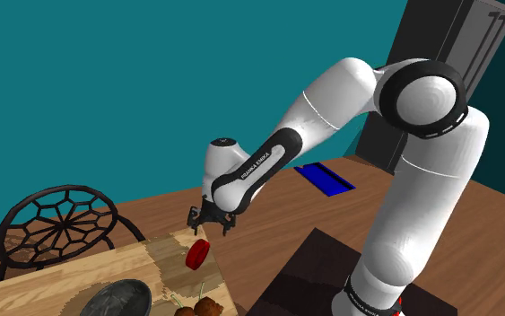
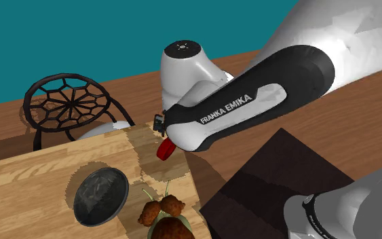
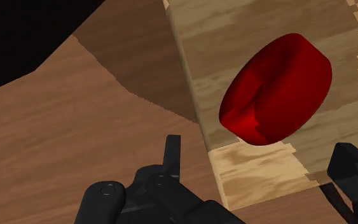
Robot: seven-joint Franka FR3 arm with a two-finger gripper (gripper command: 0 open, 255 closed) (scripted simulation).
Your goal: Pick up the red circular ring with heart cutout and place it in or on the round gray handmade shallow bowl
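Note:
The red ring (image 1: 197, 254) (image 2: 165, 149) sits tilted on the light wooden table (image 1: 80, 274), close to the table's corner nearest the arm. In the wrist view the red ring (image 3: 276, 89) shows a heart-shaped hollow in its face. My gripper (image 1: 207, 223) hangs just above the ring, open, with nothing held. In the wrist view the gripper (image 3: 263, 153) has its fingers (image 3: 172, 153) spread wide, and the ring lies ahead of them, nearer one finger. The round grey shallow bowl (image 1: 116, 299) (image 2: 100, 197) rests on the table, farther from the arm than the ring.
Brown rounded lumps (image 2: 162, 210) with stems lie on the table next to the bowl. A black web-back chair (image 1: 57, 224) stands behind the table. A blue flat item (image 1: 324, 178) lies on the wooden floor, near a dark cabinet (image 1: 439, 54). The dark stand (image 1: 322, 269) is right of the table.

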